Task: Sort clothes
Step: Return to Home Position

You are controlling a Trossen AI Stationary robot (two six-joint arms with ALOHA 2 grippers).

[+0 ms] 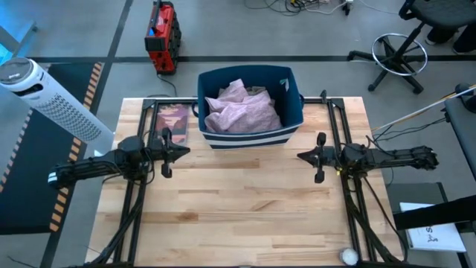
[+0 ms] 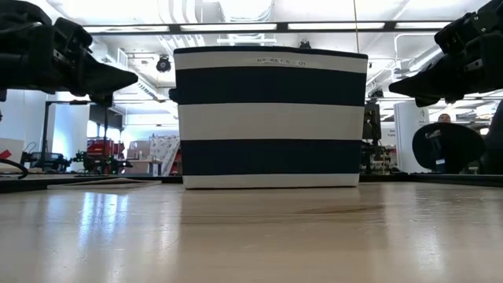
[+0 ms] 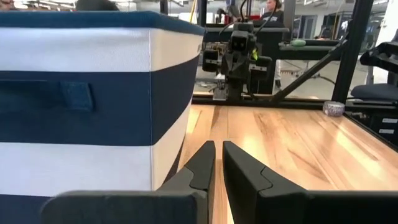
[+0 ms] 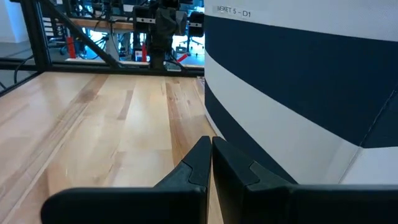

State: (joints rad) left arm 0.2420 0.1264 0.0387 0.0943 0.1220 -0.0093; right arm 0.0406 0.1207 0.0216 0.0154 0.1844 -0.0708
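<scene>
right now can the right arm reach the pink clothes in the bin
Probably yes: the bin is open-topped, the pink clothes lie uppermost, and the right gripper hangs shut near its front corner; it must clear the wall first.

Lighting's pretty decent overall. From above, the table (image 1: 253, 193) is evenly bright, with only soft, faint shadows under the arms and a blue glow leaking in at the far left corner of the floor (image 1: 7, 41). Down at table height the ceiling strip lights (image 2: 236, 9) are totally blown out. The left gripper (image 2: 130, 79) and right gripper (image 2: 397, 85) go near-black against them. The wood picks up a pale sheen on the left, and the bin (image 2: 271, 118) throws a soft shadow toward the camera. The left wrist view has white glare streaks on the wood, while the right wrist view gets flatter, gentler light.
</scene>
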